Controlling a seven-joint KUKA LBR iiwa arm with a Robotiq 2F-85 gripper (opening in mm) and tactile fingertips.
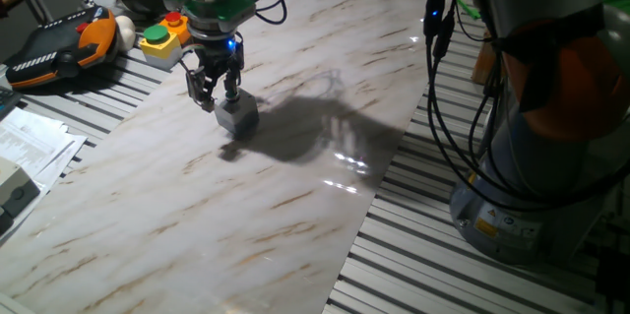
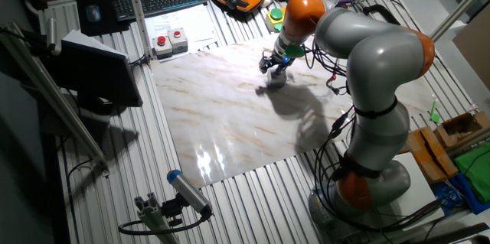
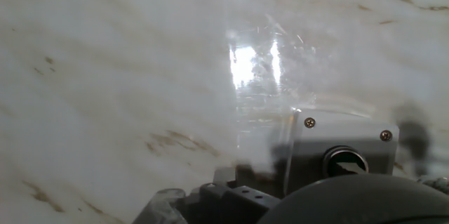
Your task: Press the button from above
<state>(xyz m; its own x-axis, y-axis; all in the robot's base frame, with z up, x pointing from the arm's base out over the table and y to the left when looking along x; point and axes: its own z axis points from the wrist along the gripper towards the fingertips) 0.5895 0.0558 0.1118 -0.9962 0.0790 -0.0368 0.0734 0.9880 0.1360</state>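
The small light-grey cube-shaped box (image 1: 239,117) stands on the marble board (image 1: 295,196), towards its far left. My gripper (image 1: 219,97) hangs right over the box, with its fingers reaching down to the box's top. In the other fixed view the gripper (image 2: 274,66) is just above the box (image 2: 276,78). In the hand view the box top (image 3: 316,143) with its corner screws is at the lower right, and the round button (image 3: 344,161) set in it looks dark. No view shows the fingertips clearly. The button is hidden in both fixed views.
A yellow box with a green and a red button (image 1: 162,40) stands behind the gripper, off the board. An orange and black pendant (image 1: 59,48) lies at the far left. The robot's base (image 1: 532,157) and cables stand at the right. Papers (image 1: 34,147) lie at the left edge.
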